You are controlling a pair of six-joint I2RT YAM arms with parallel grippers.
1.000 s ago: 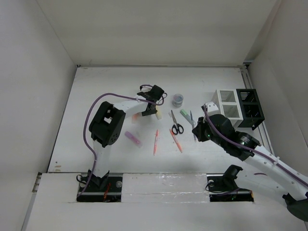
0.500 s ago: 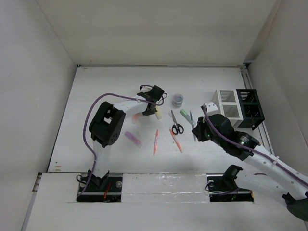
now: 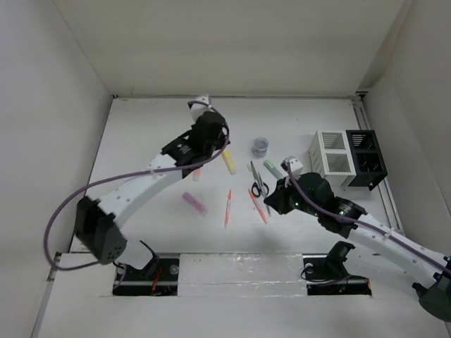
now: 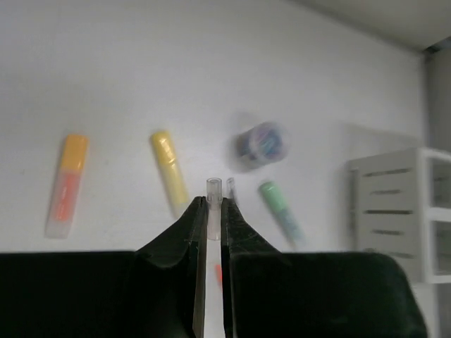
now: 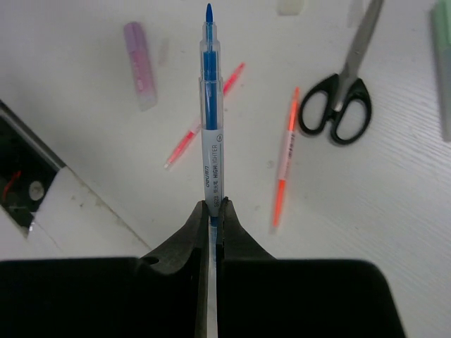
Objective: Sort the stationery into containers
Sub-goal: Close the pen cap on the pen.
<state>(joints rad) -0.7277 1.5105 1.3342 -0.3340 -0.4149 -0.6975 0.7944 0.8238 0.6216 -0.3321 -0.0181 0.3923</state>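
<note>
- Sticking straight out ahead of the right gripper (image 5: 211,205), a slim blue highlighter pen (image 5: 211,105) is clamped partway along its barrel between the two fingers. Its blue tip points away and it is held up off the table (image 3: 141,141).
- Beneath it on the table, the first orange-red pen (image 5: 203,118) lies just left of the barrel and the second orange-red pen (image 5: 285,160) lies to the right.
- The black-handled scissors (image 5: 354,63) lie further right, and the purple highlighter (image 5: 139,63) lies well apart to the left.
- The left gripper (image 4: 213,203) has its fingers pressed together on a thin clear-ended pen (image 4: 213,189), whose end pokes just past the fingertips.
- Below that gripper, the yellow highlighter (image 4: 169,169) lies just to the left, with the orange highlighter (image 4: 67,184) further left.
- On the other side, the green highlighter (image 4: 280,211) lies to the right, and the grey round roll (image 4: 259,143), blurred, sits beyond it.
- The white mesh box (image 3: 330,151) and the black mesh box (image 3: 366,156) stand touching side by side at the table's right side. The white one is nearer the green highlighter.
</note>
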